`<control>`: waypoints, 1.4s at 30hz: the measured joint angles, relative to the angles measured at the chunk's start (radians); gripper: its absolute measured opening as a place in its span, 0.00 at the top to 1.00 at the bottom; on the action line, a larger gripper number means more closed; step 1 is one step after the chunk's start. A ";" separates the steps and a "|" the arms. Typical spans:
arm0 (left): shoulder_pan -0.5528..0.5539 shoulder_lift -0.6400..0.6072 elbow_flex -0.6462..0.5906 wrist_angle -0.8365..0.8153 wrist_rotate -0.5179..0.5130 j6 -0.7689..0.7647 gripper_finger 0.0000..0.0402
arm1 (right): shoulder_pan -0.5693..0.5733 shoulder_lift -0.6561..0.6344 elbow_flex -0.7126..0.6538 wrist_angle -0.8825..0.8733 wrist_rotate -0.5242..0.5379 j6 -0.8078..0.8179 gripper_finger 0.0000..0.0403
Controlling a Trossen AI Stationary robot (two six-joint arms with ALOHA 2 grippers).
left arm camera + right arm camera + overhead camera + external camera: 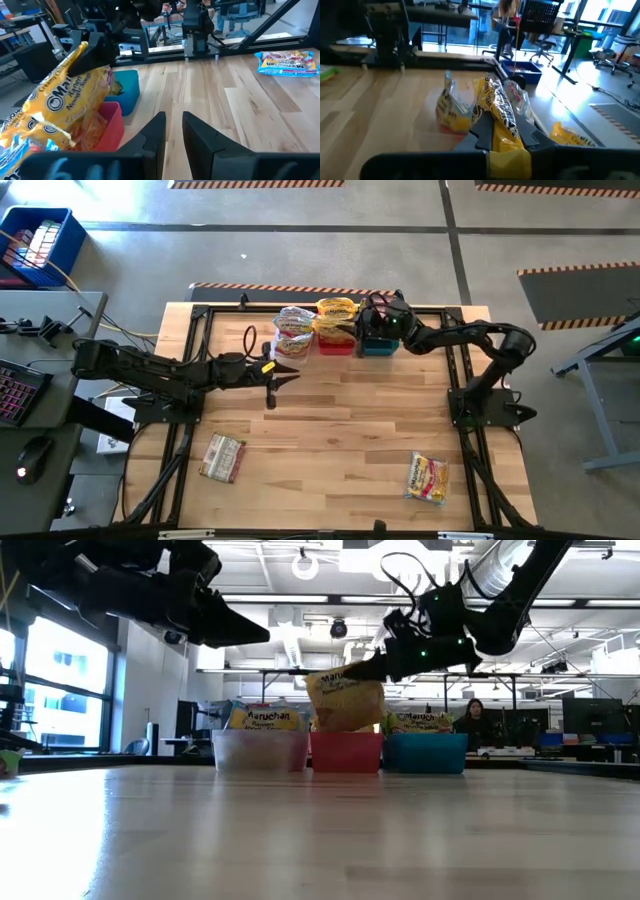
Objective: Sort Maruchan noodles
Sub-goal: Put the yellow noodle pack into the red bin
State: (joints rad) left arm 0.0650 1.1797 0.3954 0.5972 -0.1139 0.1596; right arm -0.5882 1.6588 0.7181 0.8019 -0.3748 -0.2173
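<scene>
- The right claw (pixel 352 313) is at the far side of the tabletop (pixel 330 430), up over the three little bins.
- It is pinched tight on a yellow noodle packet (pixel 345 700). The packet hangs down from the claw, with its long side going up and down.
- The bottom of that packet dips into the red bin (pixel 346 752), which is the middle bin. The clear bin (pixel 260 751) is on its left and the teal bin (pixel 425 752) is on its right.
- So the packet already points down at the red bin. I think the next move is just to let go so it drops in with the other yellow ones.
- The red bin looks very full, so the packet might slide off the pile.
- The left claw (pixel 285 374) hangs above the tabletop, just on the near side of the clear bin. Its fingers are close together with a thin gap, and nothing is in them.
- Two noodle packets lie flat on the near part of the tabletop, well apart from the bins.
- The reddish packet (pixel 222 457) is near and to the left. The left claw is the closer one to it. The packet is behind the claw's tips, toward the near edge.
- The yellow-and-pink packet (pixel 427 477) is near and to the right, so the right arm is closer to that one.
</scene>
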 joint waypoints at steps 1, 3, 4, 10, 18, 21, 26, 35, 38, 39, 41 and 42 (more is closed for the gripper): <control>0.000 0.000 0.000 0.000 0.000 0.000 0.87 | -0.001 0.013 0.000 0.021 -0.001 0.001 0.99; 0.000 0.000 0.000 0.001 0.000 0.000 0.87 | -0.003 0.037 0.000 0.071 -0.003 0.016 0.99; 0.000 0.000 0.000 0.001 0.000 -0.001 0.87 | -0.003 0.055 0.001 0.098 -0.004 0.020 0.99; 0.000 0.000 0.000 0.000 0.000 -0.001 0.87 | -0.030 0.126 0.001 0.156 -0.031 0.056 0.99; 0.000 0.000 0.000 0.000 0.000 0.000 0.87 | -0.035 0.152 0.001 0.154 -0.007 0.087 0.92; 0.000 0.000 0.000 0.000 0.000 -0.001 0.87 | -0.037 0.152 0.001 0.121 0.038 0.087 0.84; 0.000 0.000 0.000 0.000 -0.001 -0.001 0.87 | -0.036 0.153 0.001 0.060 0.041 0.085 0.71; 0.000 0.000 0.000 0.000 -0.001 -0.001 0.87 | -0.033 0.111 0.001 0.025 0.050 0.082 0.53; 0.000 0.000 0.000 0.000 -0.001 -0.001 0.87 | -0.023 0.058 0.001 -0.031 0.049 0.080 0.53; 0.000 0.000 0.000 0.000 -0.001 -0.001 0.87 | -0.020 0.035 0.001 -0.057 0.048 0.080 0.53; 0.000 0.000 0.000 0.000 -0.001 -0.001 0.87 | -0.015 0.000 0.001 -0.100 0.049 0.077 0.54; 0.000 0.000 0.000 0.000 -0.001 -0.001 0.87 | -0.012 -0.012 0.002 -0.119 0.049 0.070 0.55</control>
State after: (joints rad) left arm 0.0647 1.1797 0.3954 0.5969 -0.1146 0.1581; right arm -0.6006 1.6465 0.7197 0.6825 -0.3256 -0.1472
